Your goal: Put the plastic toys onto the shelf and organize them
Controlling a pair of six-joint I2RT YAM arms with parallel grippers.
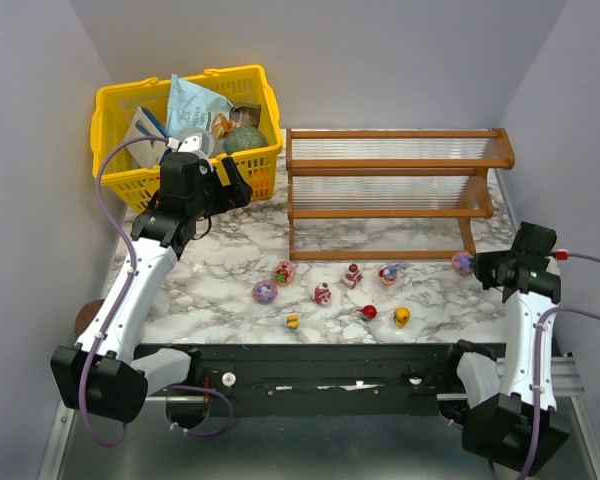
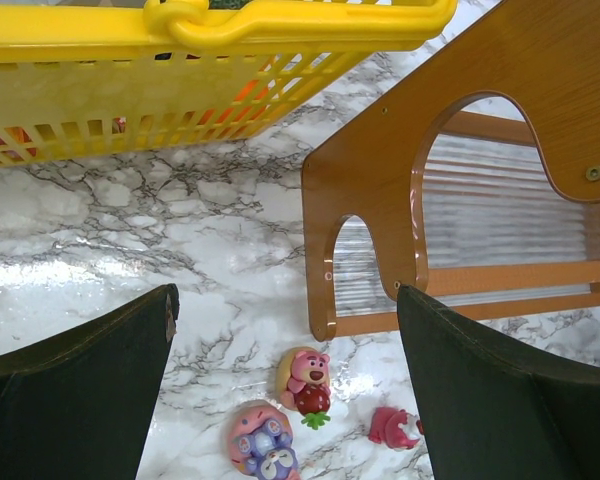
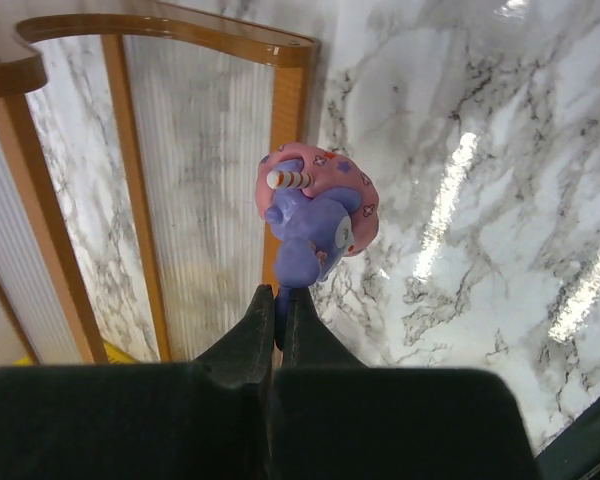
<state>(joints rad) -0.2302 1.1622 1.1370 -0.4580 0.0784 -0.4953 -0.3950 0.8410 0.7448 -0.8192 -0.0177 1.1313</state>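
The shelf (image 1: 390,190) stands at the back middle, a stepped wooden rack with clear ribbed tiers, all bare. Several small toys lie on the marble in front of it, among them a pink bear with a strawberry (image 1: 284,272), a pink-and-purple round one (image 1: 265,292), a red one (image 1: 369,312) and a yellow one (image 1: 402,317). My right gripper (image 1: 477,265) is shut on a purple unicorn toy with a pink back (image 3: 315,215), held by its lower part just off the shelf's right front post (image 3: 290,100). My left gripper (image 2: 285,300) is open and empty, above the table left of the shelf; the bear (image 2: 305,378) lies below it.
A yellow basket (image 1: 120,100) with packets and jars stands at the back left, close behind my left gripper; its wall fills the top of the left wrist view (image 2: 280,20). The shelf's left side panel (image 2: 380,170) is just right of that gripper.
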